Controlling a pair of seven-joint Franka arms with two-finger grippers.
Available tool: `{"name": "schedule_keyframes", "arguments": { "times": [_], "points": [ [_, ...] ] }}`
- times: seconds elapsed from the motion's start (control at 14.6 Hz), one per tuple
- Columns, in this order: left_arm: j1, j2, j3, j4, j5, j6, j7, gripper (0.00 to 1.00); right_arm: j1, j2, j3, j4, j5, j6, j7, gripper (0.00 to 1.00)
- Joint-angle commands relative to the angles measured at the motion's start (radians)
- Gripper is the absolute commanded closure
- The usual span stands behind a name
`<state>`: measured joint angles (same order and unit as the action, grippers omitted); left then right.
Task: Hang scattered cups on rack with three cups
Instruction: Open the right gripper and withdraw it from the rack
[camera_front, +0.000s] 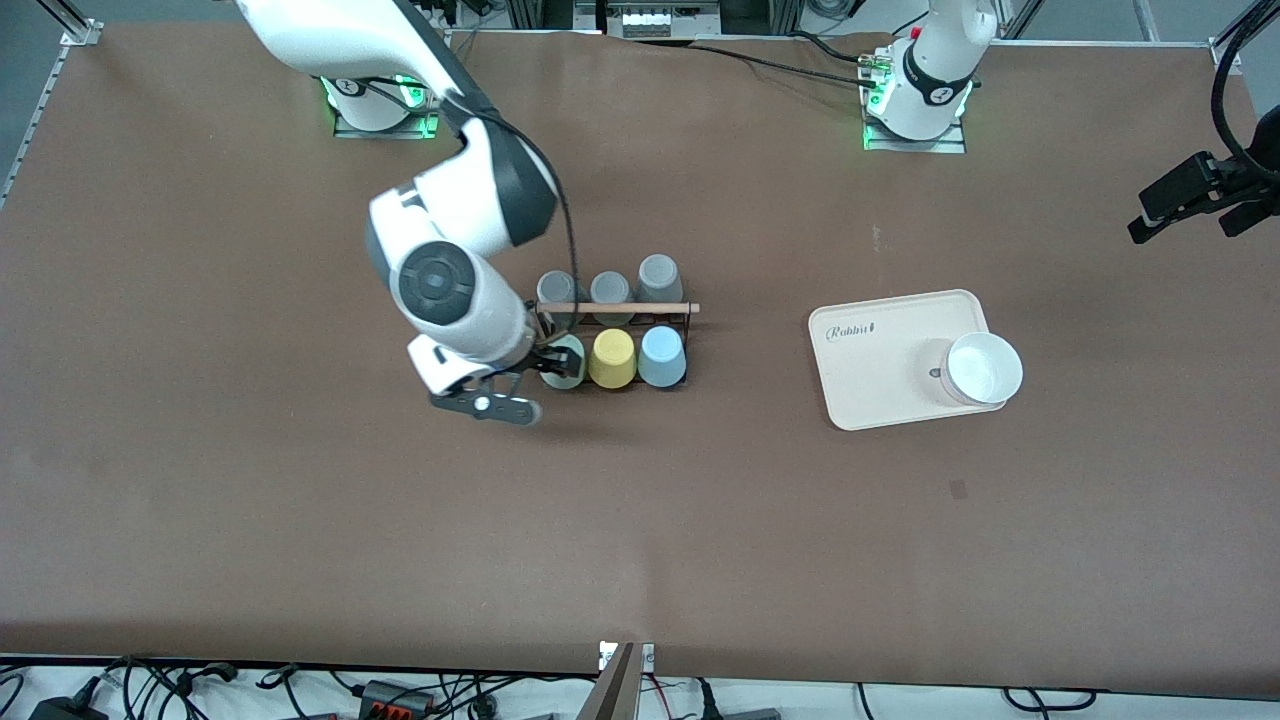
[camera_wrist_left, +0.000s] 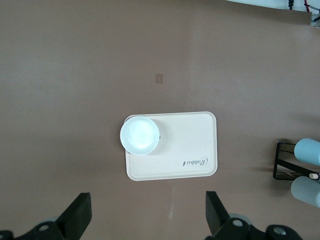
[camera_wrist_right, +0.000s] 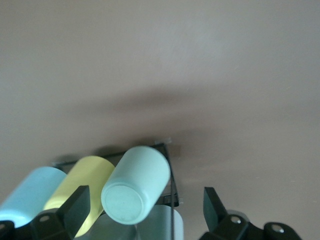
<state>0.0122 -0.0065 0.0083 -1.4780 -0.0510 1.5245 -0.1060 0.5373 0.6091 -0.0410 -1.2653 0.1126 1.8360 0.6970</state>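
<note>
The light, rigid, smooth mint green cup (camera_wrist_right: 135, 184), best taken by its sidewall, sits on the rack (camera_front: 612, 318) below the right gripper (camera_wrist_right: 142, 212)'s released jaws; the left gripper (camera_wrist_left: 145, 220) waits with jaws spread.

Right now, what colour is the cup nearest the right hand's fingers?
Pale mint green cup, clearest in the right wrist view.

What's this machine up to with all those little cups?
The right gripper is at the rack, open above the mint green cup, which sits upside down on a peg. The yellow cup and the light blue cup hang beside it, with three grey cups in the other row. The left gripper waits, open, over a tray holding a white bowl.
</note>
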Motion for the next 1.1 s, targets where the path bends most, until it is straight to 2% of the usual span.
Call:
{"name": "schedule_keyframes", "arguments": {
  "times": [0.0, 0.14, 0.34, 0.55, 0.68, 1.03],
  "points": [
    [0.002, -0.012, 0.001, -0.013, -0.024, 0.006, 0.023, 0.00, -0.068, -0.095, -0.003, -0.014, -0.001, -0.029, -0.002, 0.00],
    [0.002, -0.013, -0.001, -0.013, -0.024, 0.006, 0.023, 0.00, -0.155, -0.123, -0.011, -0.014, -0.005, -0.046, -0.042, 0.00],
    [0.002, -0.013, 0.001, -0.013, -0.024, 0.005, 0.022, 0.00, -0.278, -0.132, -0.016, -0.014, -0.005, -0.098, -0.229, 0.00],
    [0.000, -0.012, -0.001, -0.013, -0.024, 0.002, 0.023, 0.00, -0.379, -0.175, -0.014, -0.014, -0.076, -0.113, -0.391, 0.00],
    [0.000, -0.012, -0.001, -0.012, -0.020, -0.004, 0.023, 0.00, -0.442, -0.210, -0.013, -0.017, -0.087, -0.113, -0.502, 0.00],
    [0.000, -0.012, 0.001, -0.013, -0.012, -0.044, 0.022, 0.00, -0.514, -0.298, -0.023, -0.048, -0.091, -0.116, -0.700, 0.00]
  ]
}}
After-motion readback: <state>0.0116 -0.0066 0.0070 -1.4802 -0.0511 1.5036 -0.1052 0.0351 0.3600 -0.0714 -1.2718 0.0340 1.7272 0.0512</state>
